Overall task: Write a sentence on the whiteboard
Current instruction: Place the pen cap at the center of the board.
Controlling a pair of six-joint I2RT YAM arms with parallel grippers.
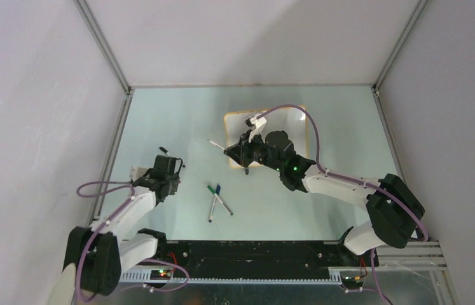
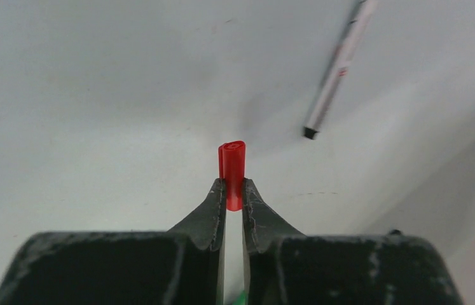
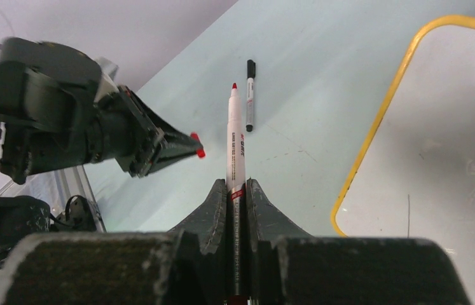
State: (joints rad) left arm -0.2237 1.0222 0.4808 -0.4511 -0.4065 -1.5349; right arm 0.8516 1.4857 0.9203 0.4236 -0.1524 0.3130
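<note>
The whiteboard (image 1: 234, 130), glossy white with a yellow-orange frame, lies flat mid-table; its left edge shows in the right wrist view (image 3: 438, 127). No sentence is in view on the parts that show. My right gripper (image 1: 233, 151) hovers over the board's near-left corner. It (image 3: 238, 184) is shut on an uncapped red marker (image 3: 236, 146) whose tip points away over the table. To the left, my left gripper (image 1: 176, 167) (image 2: 234, 184) is shut on the red cap (image 2: 232, 162), which also shows as a red cap (image 3: 199, 153) in the right wrist view.
A black-capped marker (image 1: 217, 145) (image 3: 249, 101) (image 2: 336, 79) lies on the table just left of the board. A green marker (image 1: 222, 202) and a blue marker (image 1: 213, 204) lie crossed nearer the arm bases. Grey walls with metal rails close in the table.
</note>
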